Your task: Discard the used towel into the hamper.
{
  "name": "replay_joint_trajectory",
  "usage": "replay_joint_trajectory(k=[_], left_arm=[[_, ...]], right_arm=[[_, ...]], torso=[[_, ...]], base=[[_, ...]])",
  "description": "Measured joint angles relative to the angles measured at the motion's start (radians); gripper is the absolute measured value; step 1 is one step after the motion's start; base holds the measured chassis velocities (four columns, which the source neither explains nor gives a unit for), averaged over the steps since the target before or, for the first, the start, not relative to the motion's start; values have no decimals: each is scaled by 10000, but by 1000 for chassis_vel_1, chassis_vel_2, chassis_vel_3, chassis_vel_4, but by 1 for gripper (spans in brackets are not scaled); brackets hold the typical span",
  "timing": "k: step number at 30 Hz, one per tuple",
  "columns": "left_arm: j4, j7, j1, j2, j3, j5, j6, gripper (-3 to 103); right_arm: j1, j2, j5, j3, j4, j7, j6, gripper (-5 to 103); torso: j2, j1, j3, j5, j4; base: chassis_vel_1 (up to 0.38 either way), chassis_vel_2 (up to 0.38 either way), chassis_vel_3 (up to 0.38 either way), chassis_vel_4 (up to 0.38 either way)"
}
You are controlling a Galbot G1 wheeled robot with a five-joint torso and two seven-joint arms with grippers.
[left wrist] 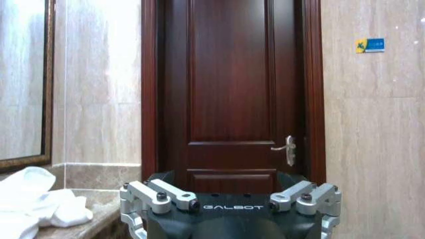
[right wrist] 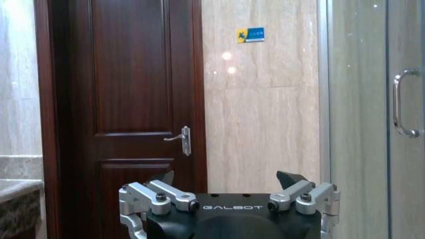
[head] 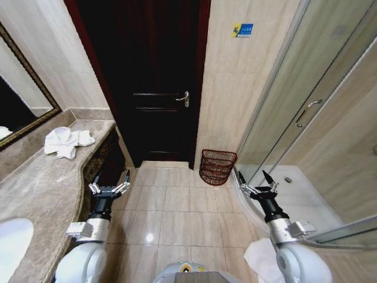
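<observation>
1. The used towel (head: 67,142), a crumpled white heap, lies on the marble counter (head: 41,188) near its far end, below the framed mirror (head: 23,88); nothing touches it. The left wrist view catches it too, bunched at the counter's edge (left wrist: 37,204).

2. The hamper (head: 217,167), a dark reddish-brown wire basket, stands on the tiled floor (head: 177,206) against the wall between the dark wooden door (head: 153,76) and the glass shower enclosure (head: 306,118), well apart from the towel and apparently empty.

3. The left gripper (head: 109,188) hangs over the floor just beside the counter front, fingers spread wide and holding nothing, short of the towel.

4. The right gripper (head: 259,187) hovers near the shower's curved sill, likewise splayed wide and empty, with the hamper a little beyond it.

5. By the look of things, the task is at its opening: the towel is not yet picked up. The next move likely calls for the left arm to lift and reach forward over the counter, close on a fold of cloth, then carry it across to the hamper's rim.
</observation>
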Motion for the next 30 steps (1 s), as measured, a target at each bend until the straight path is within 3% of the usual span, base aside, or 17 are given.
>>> replay_joint_trajectory(k=[6,10,30], left_arm=[[29,-81,64,49,-133,-36,-139,100],[261,-90,170,-3,-286,77,-578,100],[380,-91,183,32,-469,69,-769,100]], right_arm=[[51,48,-51,-95,15,-12,-126,100],[218,-13,-44,-144,-193,-29,-81,100],[320,5,78,-136,-126,-173,22,100]], torso=[[0,0,0,0,-1],[0,0,0,-1,0],[0,1,1,-1,0]], base=[[0,0,0,0],[0,0,0,0],[-39,36,33,-38]])
